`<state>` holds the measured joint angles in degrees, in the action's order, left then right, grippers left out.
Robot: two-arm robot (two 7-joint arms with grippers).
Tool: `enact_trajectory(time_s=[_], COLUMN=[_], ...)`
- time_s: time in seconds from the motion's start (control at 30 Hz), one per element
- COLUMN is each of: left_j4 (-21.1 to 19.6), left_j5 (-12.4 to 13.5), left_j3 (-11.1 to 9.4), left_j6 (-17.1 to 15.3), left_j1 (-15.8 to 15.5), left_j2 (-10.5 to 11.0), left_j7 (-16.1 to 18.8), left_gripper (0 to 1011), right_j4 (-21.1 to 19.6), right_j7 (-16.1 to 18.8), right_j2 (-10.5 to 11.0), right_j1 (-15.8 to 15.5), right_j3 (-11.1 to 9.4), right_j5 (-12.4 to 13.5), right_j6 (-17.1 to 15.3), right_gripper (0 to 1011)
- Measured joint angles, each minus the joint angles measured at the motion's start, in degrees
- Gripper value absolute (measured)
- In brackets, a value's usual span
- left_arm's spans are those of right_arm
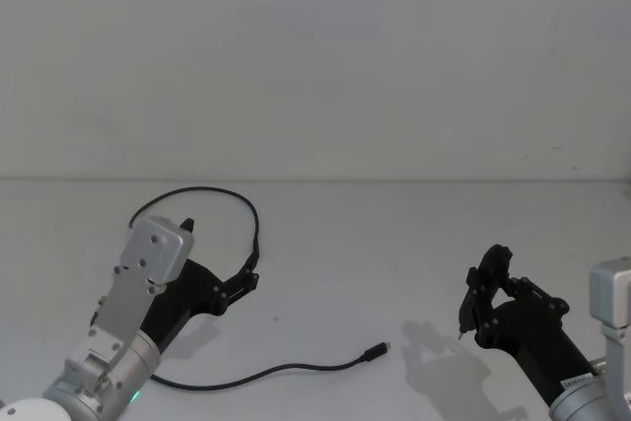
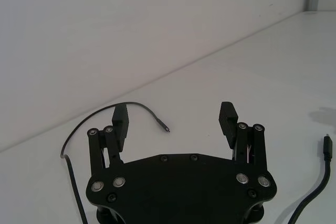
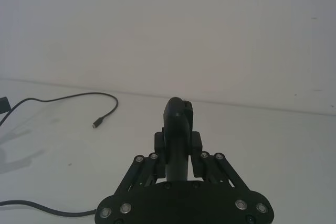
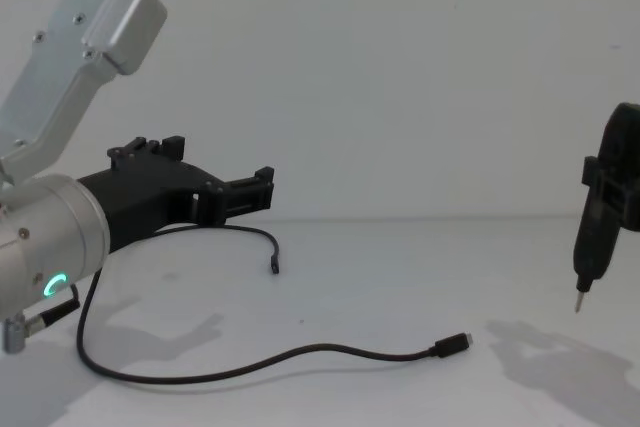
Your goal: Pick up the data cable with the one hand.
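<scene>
Status: grasp not begun; left gripper (image 1: 219, 251) spread wide, empty, above the table (image 1: 394, 244); data cable (image 1: 296, 367) lying loose beneath and just ahead of its fingertips, untouched; descent, closing and lift outstanding; right gripper (image 1: 483, 288) parked well aside, clenched.

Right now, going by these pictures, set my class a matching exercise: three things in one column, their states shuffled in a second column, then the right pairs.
Things
1. left claw
2. right claw
3. data cable

States
A. lying loose on the table
B. open
C. shut

Pairs: 1-B; 2-C; 3-A
</scene>
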<state>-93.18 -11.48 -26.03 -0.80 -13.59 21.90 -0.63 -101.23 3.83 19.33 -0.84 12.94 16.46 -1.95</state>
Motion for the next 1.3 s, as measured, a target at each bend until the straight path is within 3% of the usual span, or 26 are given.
enact_trajectory(time_s=[0.27,0.6,0.97,1.3], left_j4=[0.4,1.8,4.0,8.3], left_j5=[0.0,-0.9,-2.9,-5.0], left_j3=[-0.3,-1.7,-3.4,-5.9], left_j6=[-0.1,-1.0,-3.7,-7.7], left_j1=[-0.4,-2.2,-5.3,-11.3], left_j2=[-0.1,0.7,2.8,5.4], left_j7=[-0.9,-6.3,-15.8,-28.4], left_gripper=[1000,1000,1000,1000], right_j4=[0.0,0.0,0.0,0.0], right_j7=[0.0,0.0,0.0,0.0], right_j2=[0.0,0.0,0.0,0.0], right_j1=[0.0,0.0,0.0,0.0], right_j3=[0.0,0.0,0.0,0.0], right_j5=[0.0,0.0,0.0,0.0], right_j6=[0.0,0.0,0.0,0.0], right_gripper=[263,263,263,263])
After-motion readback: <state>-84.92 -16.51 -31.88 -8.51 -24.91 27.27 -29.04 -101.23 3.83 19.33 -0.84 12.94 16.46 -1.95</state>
